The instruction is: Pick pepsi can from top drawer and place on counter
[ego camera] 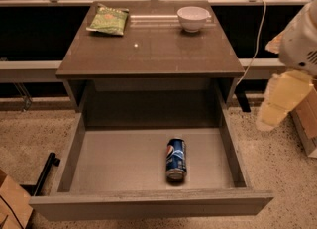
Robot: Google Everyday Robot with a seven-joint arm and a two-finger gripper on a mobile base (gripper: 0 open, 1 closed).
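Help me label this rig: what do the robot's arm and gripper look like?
At the right edge, the arm is a bulky white rounded housing; the gripper below it is pale yellow and blocky. No markings show.
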